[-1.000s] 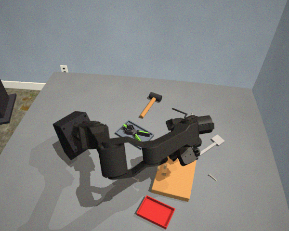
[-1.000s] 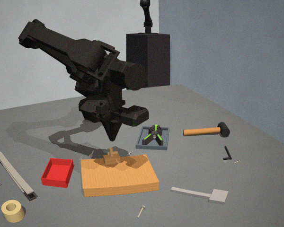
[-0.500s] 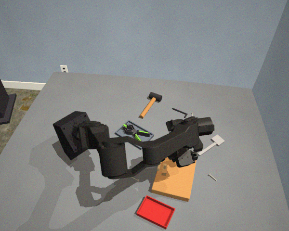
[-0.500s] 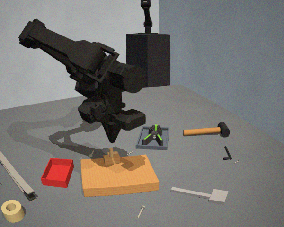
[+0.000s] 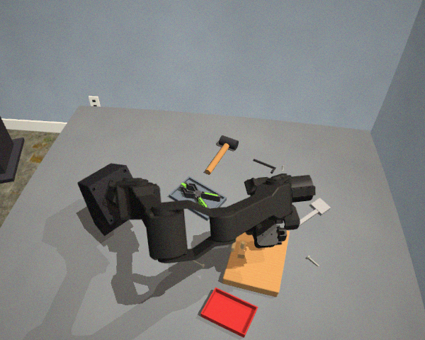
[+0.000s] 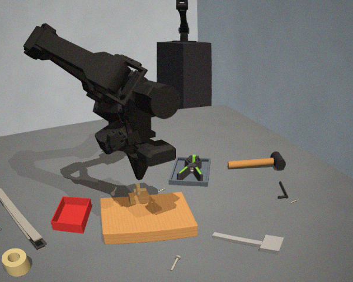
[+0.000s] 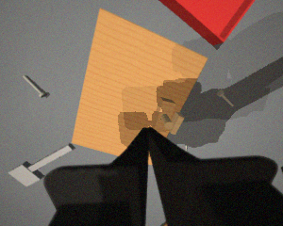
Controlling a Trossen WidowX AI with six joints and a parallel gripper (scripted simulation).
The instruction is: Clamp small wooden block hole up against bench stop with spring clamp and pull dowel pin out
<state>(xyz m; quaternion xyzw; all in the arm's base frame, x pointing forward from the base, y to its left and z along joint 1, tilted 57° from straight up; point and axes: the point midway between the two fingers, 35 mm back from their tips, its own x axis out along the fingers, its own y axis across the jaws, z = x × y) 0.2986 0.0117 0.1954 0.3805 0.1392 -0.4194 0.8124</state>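
Gripper (image 6: 139,177) fully closed, fingertips pressed together, nothing held; hangs point-down just above the dowel pin (image 6: 137,188). Pin stands upright in the small wooden block (image 6: 142,195), at the board's (image 6: 158,224) far edge, 12 o'clock in the exterior view. Bench stop not clearly distinguishable. Spring clamp (image 6: 191,166) sits in its tray (image 6: 174,178) at 2 o'clock, unused. Block likely light, rigid, prone to shift; pin thin, best pinched near its top.

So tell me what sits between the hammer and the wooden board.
In the top view, the grey tray holding the green-handled spring clamp, partly covered by the arm.
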